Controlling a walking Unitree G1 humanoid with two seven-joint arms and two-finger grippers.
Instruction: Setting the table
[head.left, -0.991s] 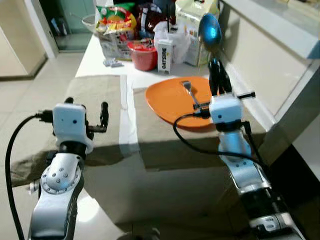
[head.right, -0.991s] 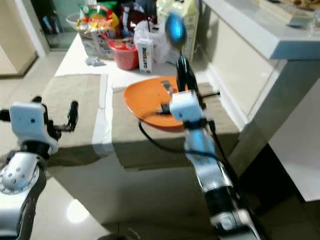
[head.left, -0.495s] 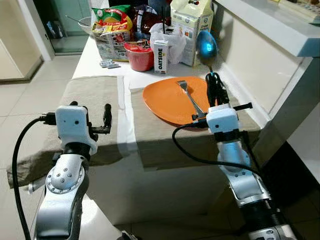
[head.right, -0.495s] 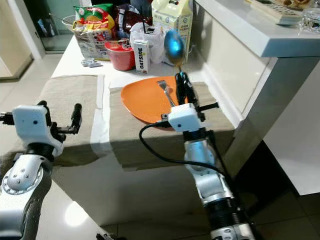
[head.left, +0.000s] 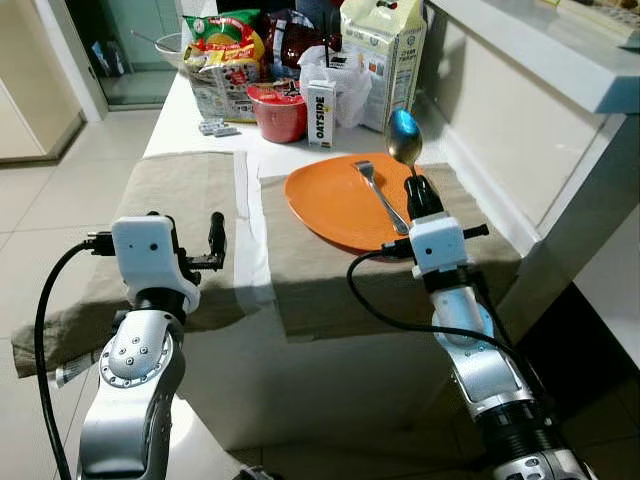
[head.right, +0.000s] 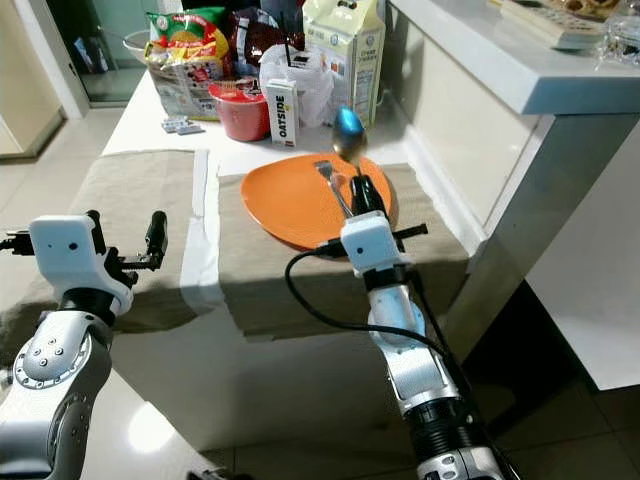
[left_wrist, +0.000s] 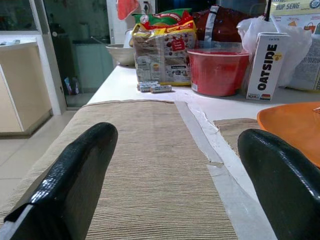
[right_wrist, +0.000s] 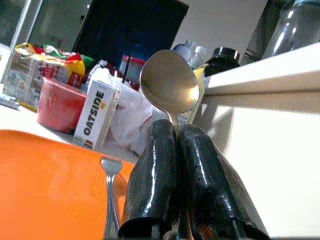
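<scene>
While my left gripper (head.left: 213, 243) waits with its fingers (left_wrist: 75, 172) spread apart above the left placemat (head.left: 185, 205), holding nothing, the work falls to my right arm. On the right placemat (head.left: 300, 280) lies the orange plate (head.left: 335, 205), with the fork (head.left: 380, 195) resting on it, tines toward 12 o'clock. My right gripper (head.left: 420, 192) is clamped on the handle of the spoon (head.left: 404, 137), bowl upright, at the plate's 3 o'clock rim. Past the plate at 12 o'clock stand the red bowl (head.left: 281, 110) and the Oatside carton (head.left: 322, 114), well apart from the spoon. I judge the step to be laying the spoon on the mat just beside the plate at 3 o'clock. To do it well, I should tip the bowl toward 12 o'clock, lower until the handle lies flat on the cloth, parallel to the fork, and only then release, keeping my fingers off the rim.
</scene>
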